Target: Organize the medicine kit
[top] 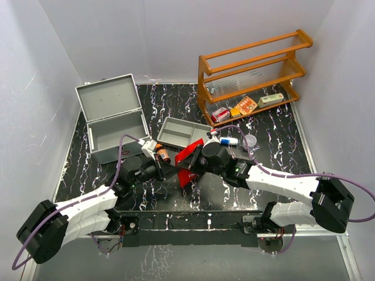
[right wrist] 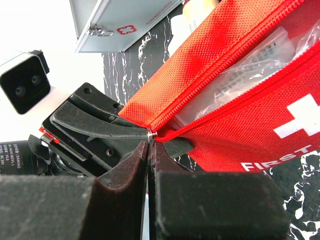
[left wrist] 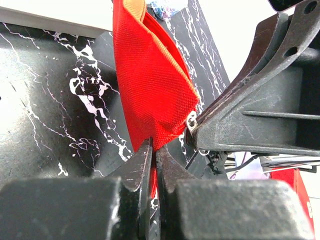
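Observation:
The medicine kit (top: 114,117), a silver-grey metal case, stands with its lid up at the back left; its front with a red cross shows in the right wrist view (right wrist: 125,20). Between the arms a red first aid pouch (top: 188,153) is held off the table. My left gripper (left wrist: 154,150) is shut on the pouch's edge at the end of the zipper. My right gripper (right wrist: 151,142) is shut on the metal zipper pull (right wrist: 154,134). The zipper is partly open and clear packets (right wrist: 240,75) show inside. In the top view the left gripper (top: 174,170) and right gripper (top: 193,164) almost meet.
A shallow grey divided tray (top: 181,132) lies just behind the pouch. A small orange bottle (top: 162,153), a white tube with a blue cap (top: 229,141) and a clear round cup (top: 250,141) lie nearby. A wooden shelf (top: 252,70) with small boxes stands at the back right.

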### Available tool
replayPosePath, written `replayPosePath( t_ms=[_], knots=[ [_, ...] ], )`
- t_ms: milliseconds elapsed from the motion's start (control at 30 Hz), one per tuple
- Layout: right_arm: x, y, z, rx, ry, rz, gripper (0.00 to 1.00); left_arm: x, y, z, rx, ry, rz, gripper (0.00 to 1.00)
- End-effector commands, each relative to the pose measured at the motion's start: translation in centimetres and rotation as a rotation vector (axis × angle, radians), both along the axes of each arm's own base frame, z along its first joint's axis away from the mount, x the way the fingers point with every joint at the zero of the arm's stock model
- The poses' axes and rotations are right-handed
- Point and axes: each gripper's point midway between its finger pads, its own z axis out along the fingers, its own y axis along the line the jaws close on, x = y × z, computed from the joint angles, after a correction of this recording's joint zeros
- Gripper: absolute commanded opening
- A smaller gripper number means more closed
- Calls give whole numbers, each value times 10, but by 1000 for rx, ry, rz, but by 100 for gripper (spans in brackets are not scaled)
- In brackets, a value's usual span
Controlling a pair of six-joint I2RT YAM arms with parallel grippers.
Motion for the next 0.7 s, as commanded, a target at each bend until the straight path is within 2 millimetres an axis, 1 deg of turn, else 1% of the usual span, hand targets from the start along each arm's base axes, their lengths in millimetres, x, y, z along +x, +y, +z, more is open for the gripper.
replayPosePath(
  t_ms=[0,67,233,333,500,667],
  knots=[
    [13,0,26,31,-87,-38,0,4,8,0,45,-76,23,0],
    [16,-5,23,13,-107,-54,0,2,10,-1,55,-83,13,0],
    [25,-16,26,-32,-181,-64,0,-6,9,1,46,-102,-25,0],
    [29,-19,25,-80,-237,-27,0,-10,7,2,53,-106,-54,0],
    [27,-22,26,-141,-334,70,0,-12,6,4,54,-118,-73,0],
    [26,-26,16,-244,-429,163,0,-14,4,9,43,-132,-95,0]
  ],
)
